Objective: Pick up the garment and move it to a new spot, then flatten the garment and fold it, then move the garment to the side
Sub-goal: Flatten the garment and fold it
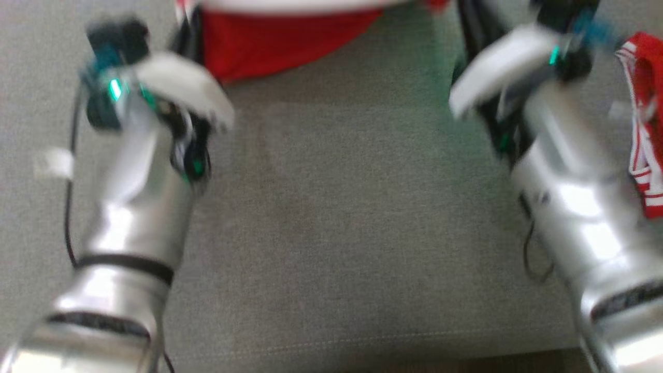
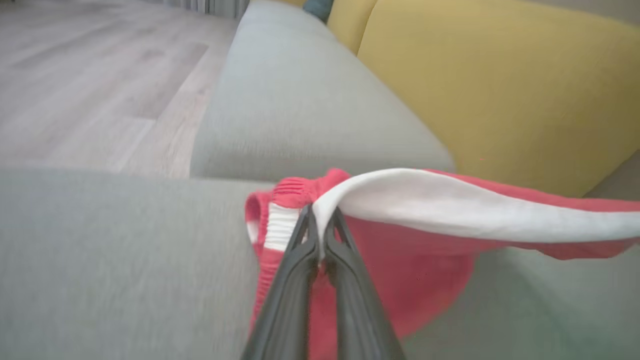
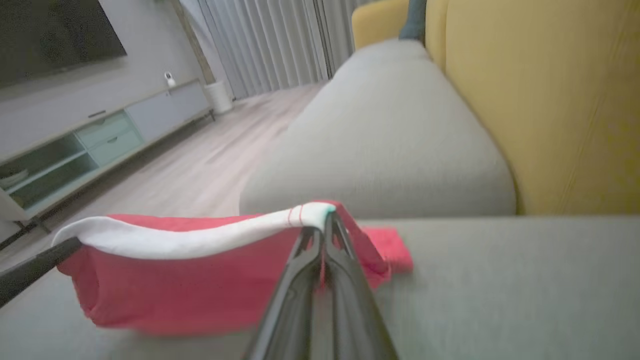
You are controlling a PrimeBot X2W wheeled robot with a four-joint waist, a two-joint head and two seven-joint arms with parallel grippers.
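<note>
Left gripper [image 2: 320,217]: was pinched shut on a white-edged corner of the garment [image 2: 410,280].
Right gripper [image 3: 324,227]: was clamped tight on the opposite corner.
Garment: hung stretched between both grippers and sagged below them, over the grey sofa seat [image 3: 500,290].
Risk: either thin pinch could slip; an uneven pull might free a corner and bunch the cloth.

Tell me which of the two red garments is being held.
The one with the broad white band, stretched between left fingers and right fingers; the striped one lies loose on the sofa.
</note>
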